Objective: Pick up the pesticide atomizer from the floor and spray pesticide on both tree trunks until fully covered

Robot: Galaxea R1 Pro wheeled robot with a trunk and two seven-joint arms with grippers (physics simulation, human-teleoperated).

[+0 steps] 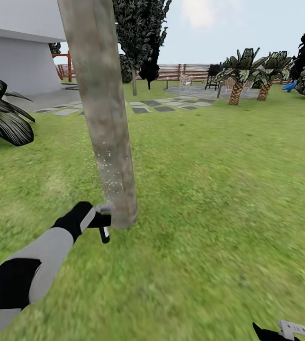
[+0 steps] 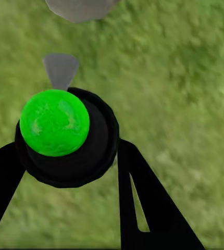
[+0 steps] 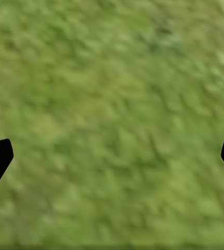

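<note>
While the pesticide atomizer (image 2: 65,138) is clamped in the left gripper (image 1: 101,221), its head points toward the tree trunk (image 1: 106,118); the right gripper (image 3: 112,156) is held spread over lawn (image 3: 112,78).

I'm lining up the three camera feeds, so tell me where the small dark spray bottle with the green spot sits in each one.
Head view: the small dark spray bottle is lower left of centre, in the left end effector, at the foot of the thick mottled grey-brown tree trunk.
Left wrist view: centre left, the bottle is seen end-on, green spot toward the camera, between the black fingers.
Right wrist view: I see no bottle here.
Shared landmark: the green lawn.
</note>
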